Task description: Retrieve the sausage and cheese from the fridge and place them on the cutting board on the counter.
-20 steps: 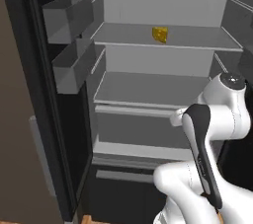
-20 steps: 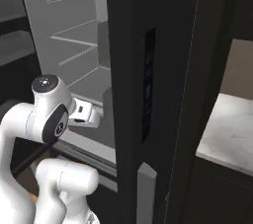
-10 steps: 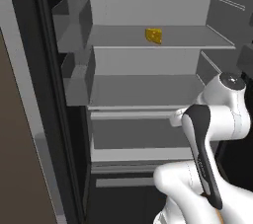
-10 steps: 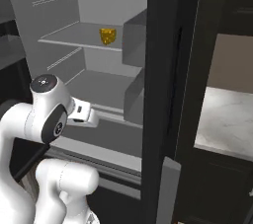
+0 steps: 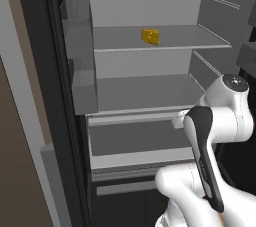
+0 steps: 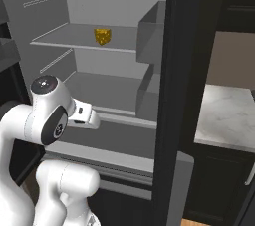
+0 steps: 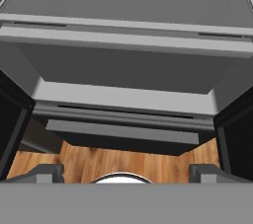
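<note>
The fridge (image 5: 150, 91) stands open, its light grey shelves facing me. The cheese (image 5: 150, 36), a small yellow chunk with holes, lies on the upper shelf, and it appears again as the cheese (image 6: 102, 36) from the other side. My gripper (image 7: 126, 172) is open with nothing between its fingers, held low in front of the fridge's drawers (image 7: 123, 70) and well below the cheese. The sausage is hidden or out of view, and so is the cutting board. A corner of the marbled counter (image 6: 226, 115) lies right of the fridge.
The left door carries grey bins (image 5: 80, 81). The right door's black edge (image 6: 169, 100), with bins (image 6: 152, 31), stands between the fridge interior and the counter. A brown cabinet panel (image 5: 20, 171) sits at the far left. Wooden floor (image 7: 123, 161) lies below the hand.
Both base views have shifted, so the camera moved: the fridge interior now sits more centred and closer. The arm keeps the same folded pose, and the cheese stays on its shelf.
</note>
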